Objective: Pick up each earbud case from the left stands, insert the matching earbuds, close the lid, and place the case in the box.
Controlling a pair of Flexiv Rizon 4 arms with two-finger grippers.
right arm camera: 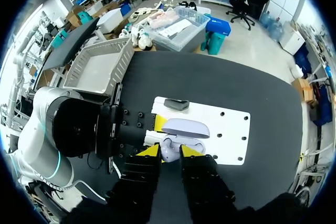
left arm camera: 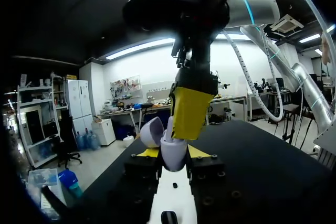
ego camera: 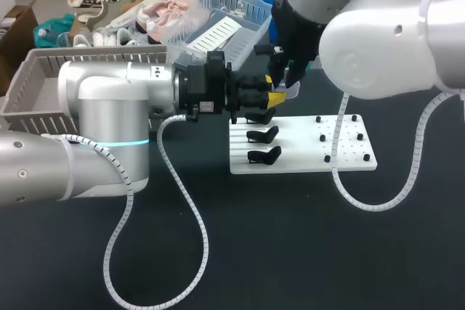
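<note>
One glossy rounded case [right arm camera: 175,149], seemingly plastic

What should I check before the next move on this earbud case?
1. Left gripper shut on the earbud case, held above the white board: ok.
2. Lid open: ok.
3. Right gripper lined up directly over the case: ok.
4. Earbud in the right gripper: cannot tell, hidden.
5. Earbuds seated in the case: cannot tell, the wells are blocked from all views.
6. Grey box open-topped, beyond the left arm: ok.
</note>
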